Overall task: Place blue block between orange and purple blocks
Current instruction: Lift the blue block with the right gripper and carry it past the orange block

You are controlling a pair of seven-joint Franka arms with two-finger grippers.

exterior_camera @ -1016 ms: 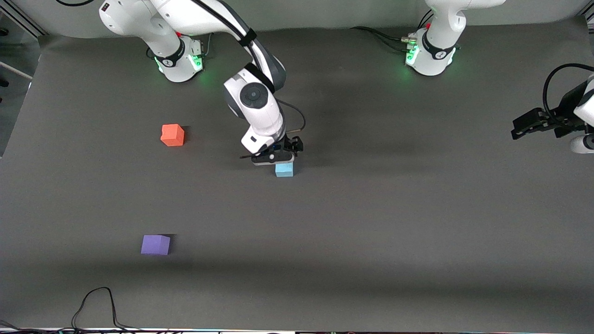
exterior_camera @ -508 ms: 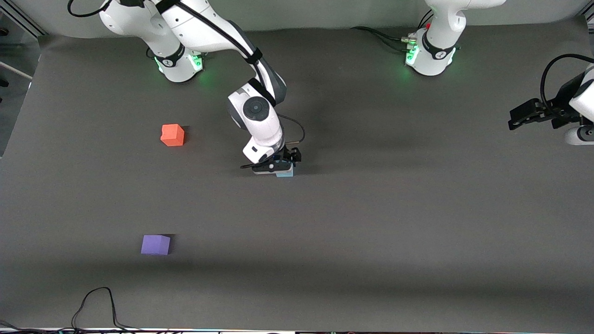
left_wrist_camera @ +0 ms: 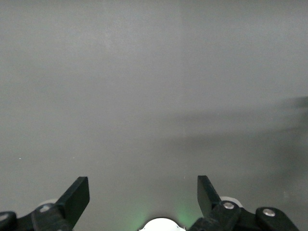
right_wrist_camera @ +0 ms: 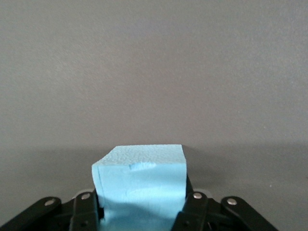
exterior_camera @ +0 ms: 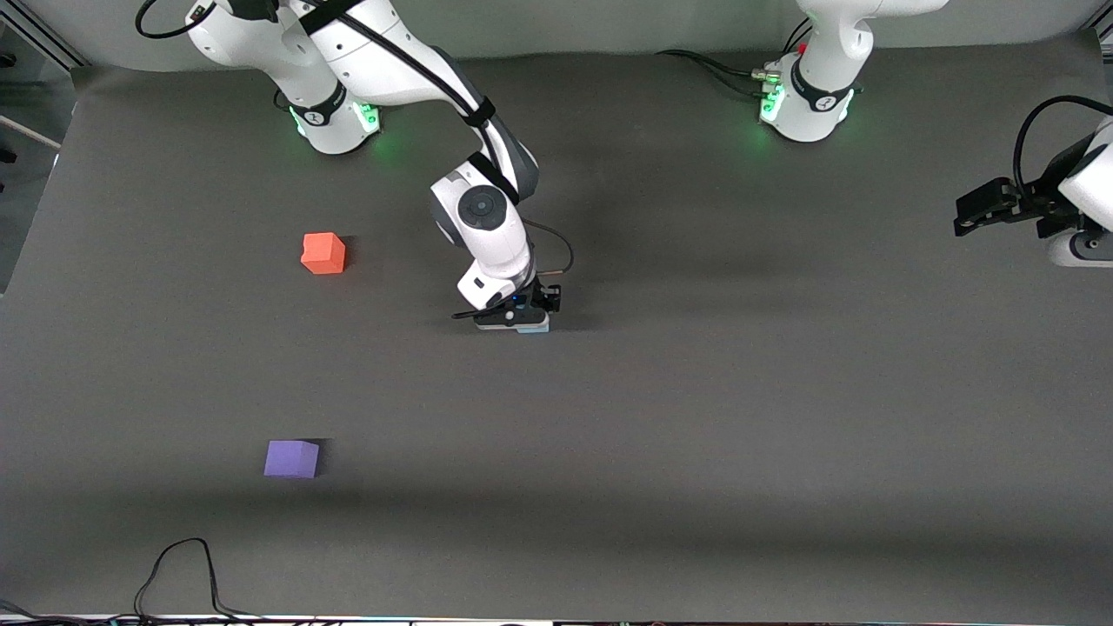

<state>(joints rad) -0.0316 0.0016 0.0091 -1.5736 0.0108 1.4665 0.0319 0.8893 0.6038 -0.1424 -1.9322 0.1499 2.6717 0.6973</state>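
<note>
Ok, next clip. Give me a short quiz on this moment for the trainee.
1. True or false: the left claw is open over the table.
2. Which block lies nearest the front camera? A orange, B purple, C blue.
3. What does the right claw grip?

Key: 1 true. 2 B, the purple block. 3 the blue block.

Probably lab: two bench-mounted arms [exterior_camera: 487, 217].
</note>
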